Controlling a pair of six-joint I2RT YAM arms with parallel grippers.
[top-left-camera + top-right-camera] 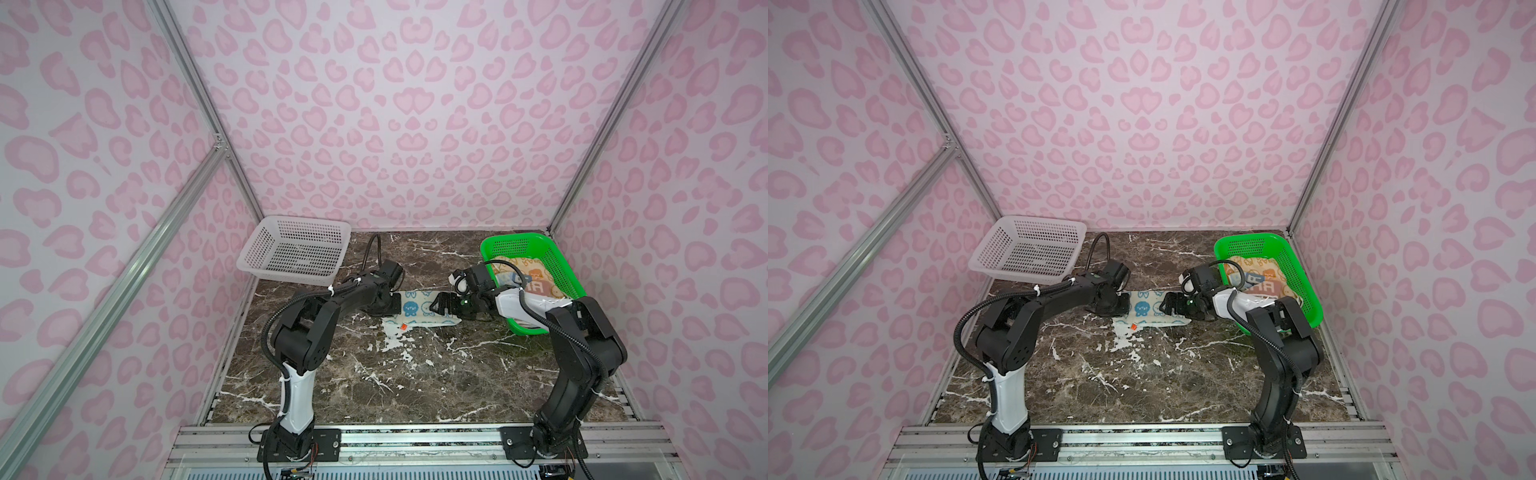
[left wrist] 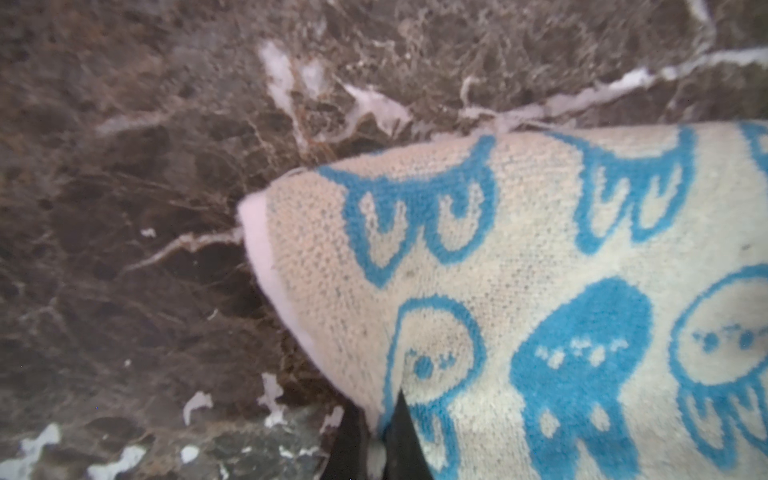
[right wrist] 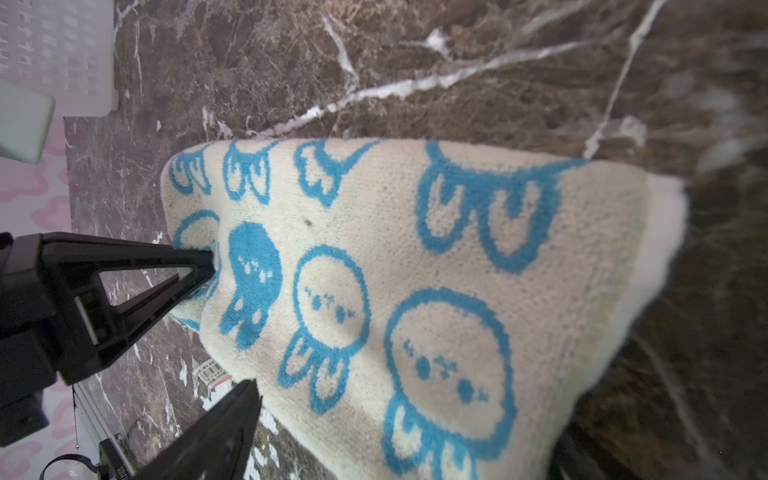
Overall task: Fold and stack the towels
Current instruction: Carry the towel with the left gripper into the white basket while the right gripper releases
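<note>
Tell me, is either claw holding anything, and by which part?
The left gripper pinches the blue rabbit towel by the edge at its left end; the right gripper is open, holding nothing.

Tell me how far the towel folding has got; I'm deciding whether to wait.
Done: the blue towel lies out on the table, apparently folded once into a strip. In hand: the left gripper is shut on its end; the right gripper stands open over the other end. Still to do: two towels wait in the green basket; nothing is stacked yet.
</note>
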